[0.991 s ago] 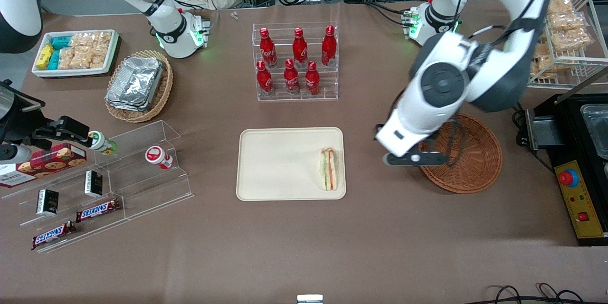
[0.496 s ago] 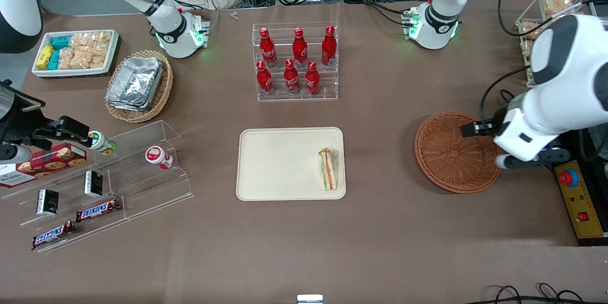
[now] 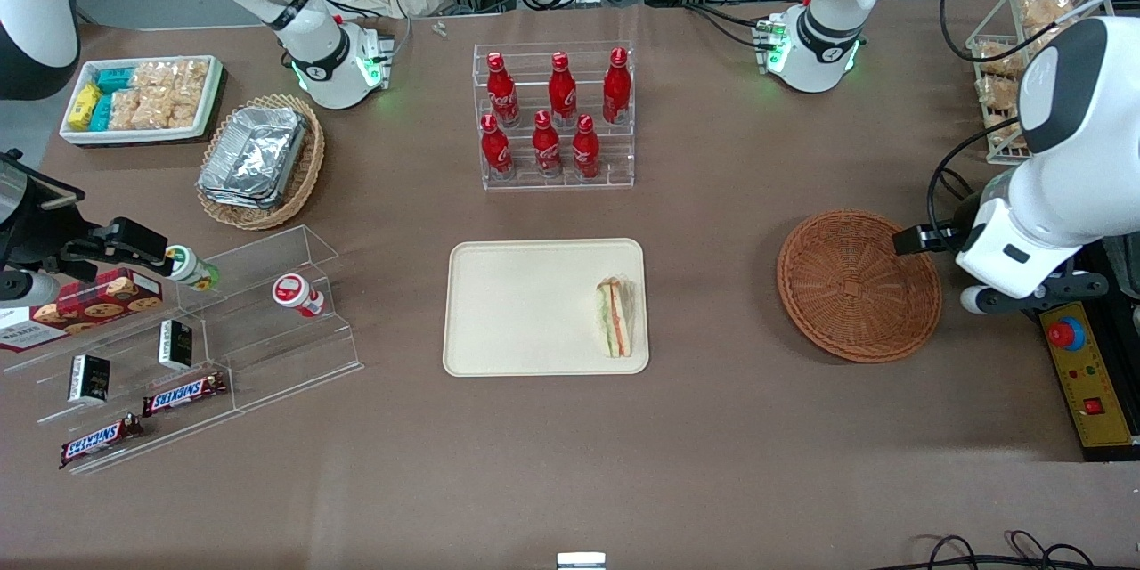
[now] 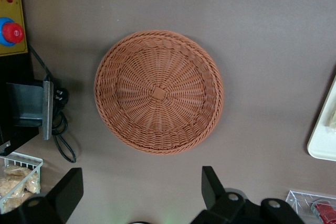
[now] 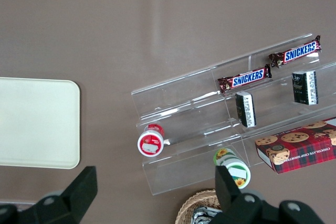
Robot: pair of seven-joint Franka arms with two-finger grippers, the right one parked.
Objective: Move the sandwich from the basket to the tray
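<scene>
- Cream tray (image 3: pixel 534 303) carries the sandwich (image 3: pixel 615 317) against its edge nearest the basket (image 3: pixel 857 285).
- I see my gripper (image 4: pixel 142 195) spread, holding nothing, above the table, well apart from the sandwich.

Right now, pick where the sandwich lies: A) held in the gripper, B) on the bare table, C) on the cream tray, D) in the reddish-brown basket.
C: the sandwich lies on the tray; the basket is empty, and the open gripper above it holds nothing.
</scene>
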